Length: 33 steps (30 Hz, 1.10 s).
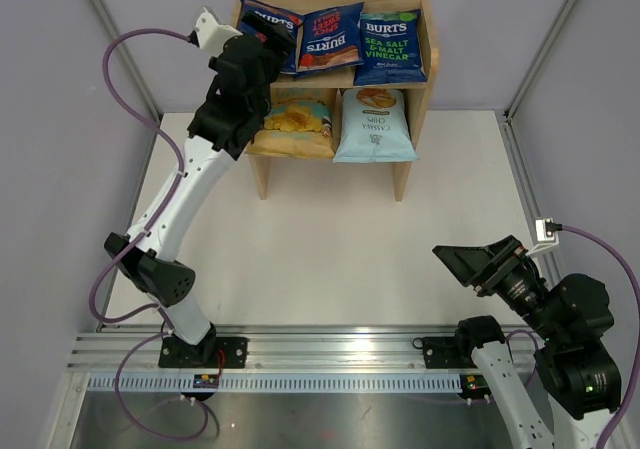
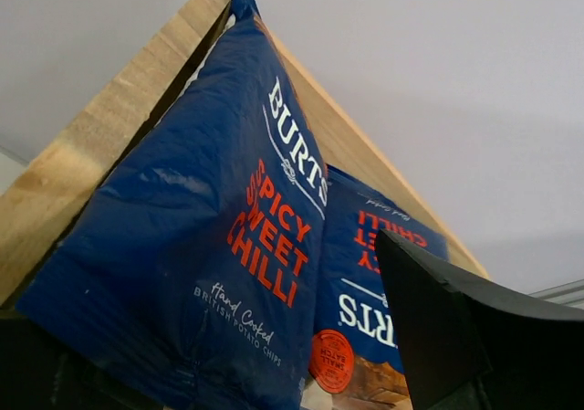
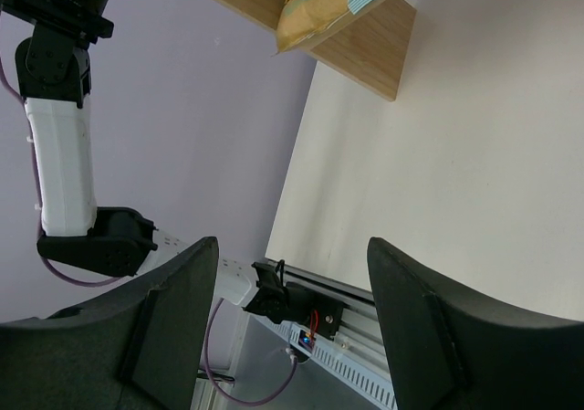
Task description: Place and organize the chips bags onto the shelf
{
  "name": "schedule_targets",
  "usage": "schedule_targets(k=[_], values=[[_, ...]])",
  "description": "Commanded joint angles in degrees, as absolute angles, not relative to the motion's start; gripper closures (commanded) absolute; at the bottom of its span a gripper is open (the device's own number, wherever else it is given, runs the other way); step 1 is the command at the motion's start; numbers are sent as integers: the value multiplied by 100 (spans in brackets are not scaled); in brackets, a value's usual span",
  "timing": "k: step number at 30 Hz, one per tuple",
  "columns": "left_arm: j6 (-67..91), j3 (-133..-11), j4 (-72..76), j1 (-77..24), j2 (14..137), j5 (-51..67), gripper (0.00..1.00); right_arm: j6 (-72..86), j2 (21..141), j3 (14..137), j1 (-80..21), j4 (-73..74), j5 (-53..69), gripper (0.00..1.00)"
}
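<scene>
Left gripper (image 1: 262,39), 11 o'clock, jaws spread around Spicy Sweet Chilli bag (image 2: 210,246) on shelf (image 1: 430,54); right gripper (image 3: 292,273), 4 o'clock, parted, empty.

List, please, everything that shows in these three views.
Table: one, white, under everything.
Shelf: one, light wood, far end of the table.
Burts bags: three, dark blue, upper tier.
Yellow bag: one, yellow, lower tier, left.
Cassava bag: one, pale blue, lower tier, right.
Rail: one, silver, near edge.
Left arm: one, white and black, at the leftmost Burts bag, jaws open.
Right arm: one, black and white, near right corner, jaws open.
</scene>
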<state>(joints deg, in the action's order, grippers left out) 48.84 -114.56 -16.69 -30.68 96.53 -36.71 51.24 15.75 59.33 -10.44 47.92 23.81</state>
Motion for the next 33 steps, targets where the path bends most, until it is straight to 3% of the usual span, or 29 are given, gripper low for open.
schedule_targets(k=[1,20,23,24,27,30,33], values=[[4430,-12189,-2671,-3050,9931,-3718,18,5150,1477,5950,-1063,4588,2610,26],[3560,-13122,-4130,-3050,9984,-3322,14,5168,1441,5915,-1063,4544,2821,26],[3489,-13035,-4157,-3050,9932,-3322,22,5159,1450,5906,-1072,4544,2821,26],[3489,-12999,-4140,-3041,9914,-3331,30,5159,1441,5898,-1064,4535,2813,26],[3577,-12938,-4104,-3006,9888,-3323,41,5194,1433,5836,-1063,4474,2856,26],[3717,-12903,-4131,-2953,9914,-3296,45,5229,1398,5783,-1055,4456,2883,26],[3884,-12797,-4149,-2936,9923,-3261,57,5229,1380,5766,-1063,4474,2883,26]])
